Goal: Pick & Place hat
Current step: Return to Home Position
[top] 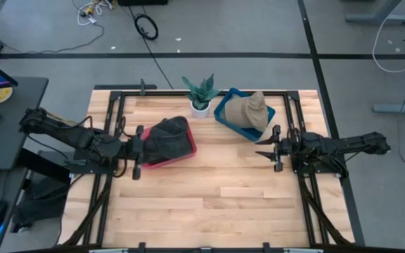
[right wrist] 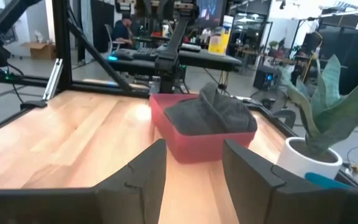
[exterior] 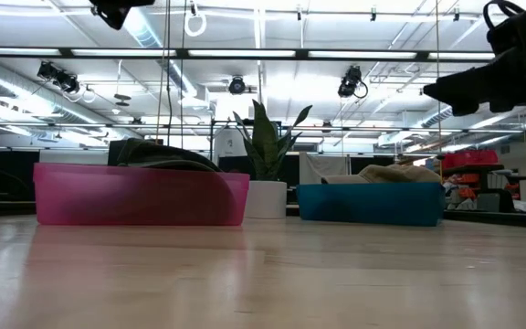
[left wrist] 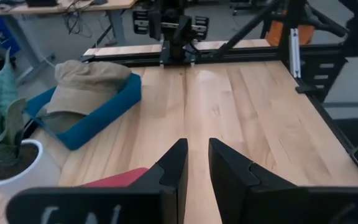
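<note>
The black caps lie heaped in the pink bin, whose rim the empty, barely parted left hand just beside it could snag when pulling away; the right hand hangs open, empty.

Table fills frame middle. Cap bin centre-left on it, caps heaped inside. Plant pot upper centre, just above-right of cap bin. Second bin right of pot, hat in it. My left gripper at cap bin's left edge. My right gripper just below second bin, apart from it.
</note>
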